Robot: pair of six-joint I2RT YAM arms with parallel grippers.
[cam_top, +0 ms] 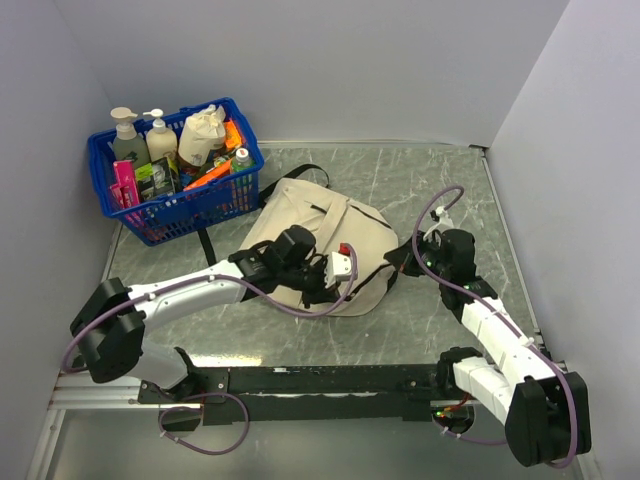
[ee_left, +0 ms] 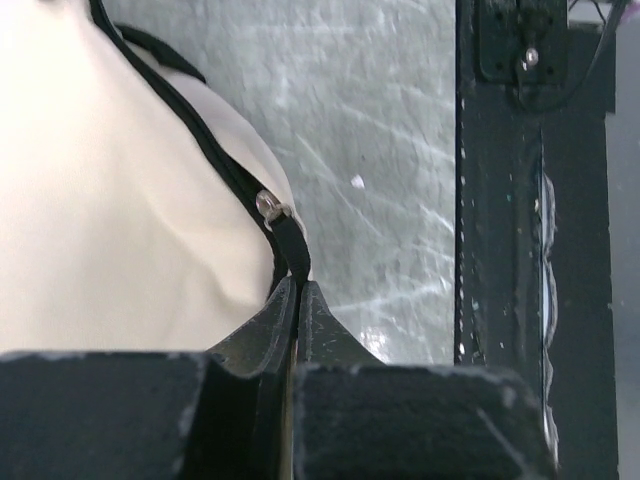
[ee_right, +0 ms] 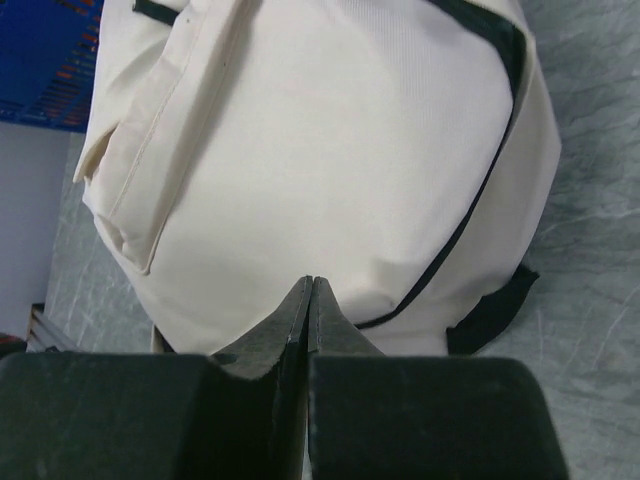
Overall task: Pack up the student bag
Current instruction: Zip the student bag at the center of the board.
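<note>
Top external view: the student bag [cam_top: 285, 205] lies flat on the grey table [cam_top: 430, 185], just beside the blue basket [cam_top: 205, 205]. The left gripper [ee_left: 298, 287] is clamped tight on the bag's black zipper trim [ee_left: 288, 238]. The right gripper [ee_right: 309, 283] is fully closed, its tips by the cream fabric. Whether any cloth is pinched, I cannot tell.

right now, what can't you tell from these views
- Whether the shut left gripper pinches black trim on the student bag: left wrist view, its own fingers cover the contact.
- Whether the closed right gripper pinches any cloth: right wrist view, a small pinch under the tips wouldn't show.
- Bag's opening: top view, left arm crosses it.
- Lower items in the blue basket: its wall hides them.
</note>
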